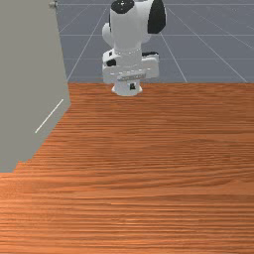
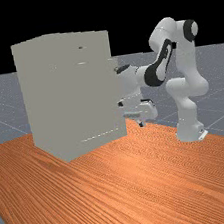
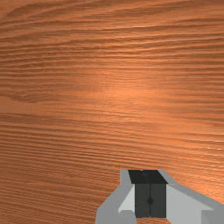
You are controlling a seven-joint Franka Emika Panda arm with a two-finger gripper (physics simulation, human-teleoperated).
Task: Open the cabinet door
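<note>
Cabinet, tall, plain grey and box-shaped (image 2: 71,94), is standing near the black-padded two-finger pincer (image 3: 150,192), on its front-view left. Nothing is parting the closed fingertips, probably because they are awaiting the small round metallic knob (image 1: 53,4) higher up. Beneath, an orange-brown wooden table (image 1: 163,198) is lying; beyond, a grey grid-lined floor (image 1: 213,44) is stretching.
</note>
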